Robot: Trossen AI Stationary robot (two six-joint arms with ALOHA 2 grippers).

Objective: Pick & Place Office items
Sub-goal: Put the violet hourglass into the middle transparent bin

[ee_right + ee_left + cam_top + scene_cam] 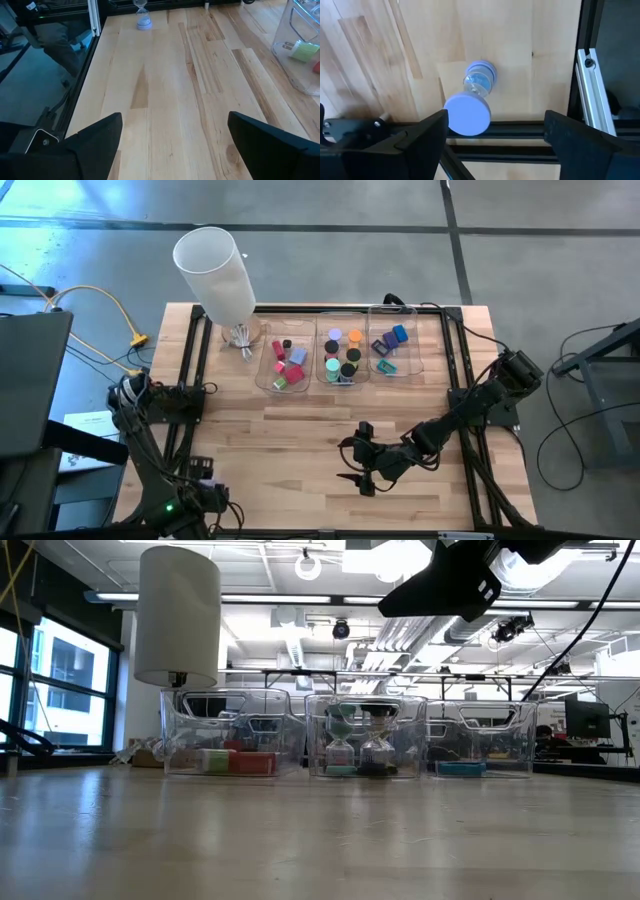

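The small office items lie in three clear trays along the table's far side. The left tray holds red and pink blocks, a green piece and a black disc. The middle tray has lavender, orange and teal caps and black discs. The right tray holds blue and purple clips. A lavender-capped hourglass stands upright on the wood by the left frame rail. My left gripper hangs open above it without touching. My right gripper is open over bare wood at mid table, near side, pointing left.
A tall white translucent cylinder stands at the far left corner. A black frame rail runs round the table top. Open wood stretches between my right gripper and the hourglass. Part of the right arm hangs overhead.
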